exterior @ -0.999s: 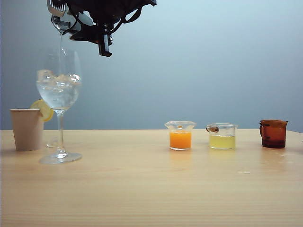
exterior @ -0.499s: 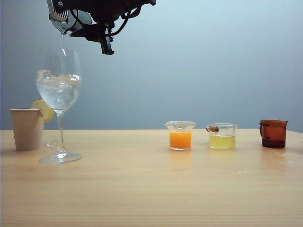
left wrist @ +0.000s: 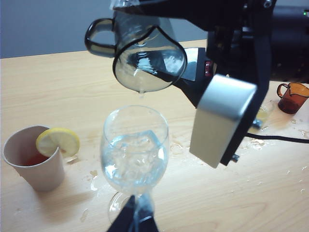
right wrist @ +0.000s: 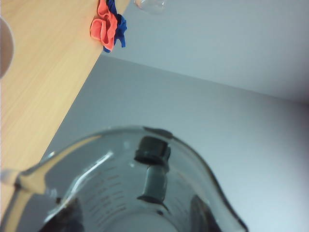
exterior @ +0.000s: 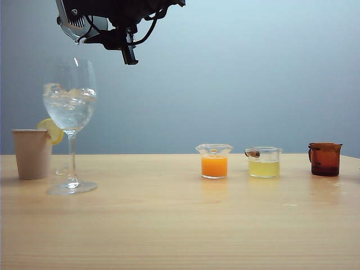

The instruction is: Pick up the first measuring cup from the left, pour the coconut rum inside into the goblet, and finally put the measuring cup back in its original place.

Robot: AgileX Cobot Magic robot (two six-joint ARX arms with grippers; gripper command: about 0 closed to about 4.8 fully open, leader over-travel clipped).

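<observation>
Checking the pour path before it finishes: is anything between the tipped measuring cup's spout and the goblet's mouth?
Nothing visible. The right claw holds the measuring cup tipped directly above the open goblet; only air and a hanging drip lie between.

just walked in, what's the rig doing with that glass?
The right gripper holds the smoky measuring cup tipped spout-down above the goblet, which stands on the table with ice and clear liquid in it. The cup looks nearly drained, with only a drip at its spout. The left gripper hangs closed and empty, well above the table. The paper cup with a lemon slice stands beside the goblet.
</observation>
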